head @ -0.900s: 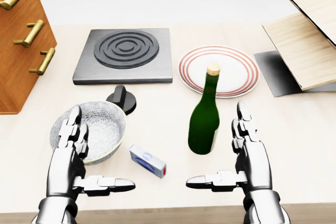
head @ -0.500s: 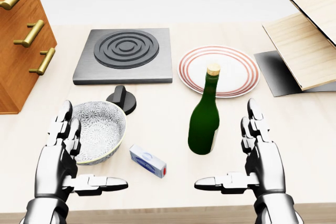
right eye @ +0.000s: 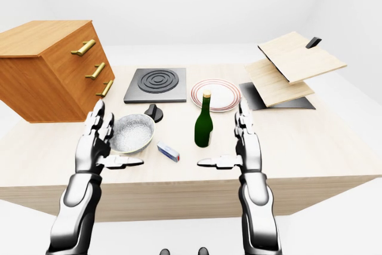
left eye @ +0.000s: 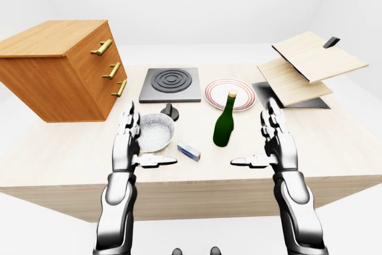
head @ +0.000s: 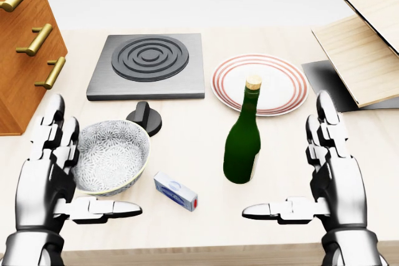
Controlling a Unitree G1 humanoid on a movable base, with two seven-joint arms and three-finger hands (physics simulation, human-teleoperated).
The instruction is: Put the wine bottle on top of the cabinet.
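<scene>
- On the pale wooden bench [head: 187,154] we see the wine bottle [head: 242,140] standing upright, green with a cork-coloured top; we take it as our landmark.
- Just above the bottle in the head view lies a white plate with red rings [head: 274,79]; the bottle's neck overlaps the plate's lower edge in that view, and we cannot tell whether its base touches the plate.
- To the right of the bottle, and clear of it, our right robot hand [head: 324,179] is released: fingers straight and pointing up the view, thumb stretched toward the bottle's base without touching it.
- Well to the left of the bottle, our left robot hand [head: 53,169] is likewise released and holds nothing, fingers extended, thumb pointing right.
- A patterned grey bowl [head: 112,157] sits left of the bottle, just beside the left robot hand.
- Between the bowl and the bottle, lower in the head view, lies a small blue and white box [head: 176,191] with a red end.
- Above the bowl, left of the bottle, is a black knob [head: 144,118], and above that a dark square hob with concentric rings [head: 148,65].
- Far left of the bottle stands the wooden cabinet [left eye: 59,70], with three brass handles [left eye: 111,70] on its drawer face; in the left-eye view its flat top is bare.
- Up and to the right of the bottle, light wooden boards [left eye: 310,64] sit tilted over a dark mat [left eye: 265,91].
</scene>
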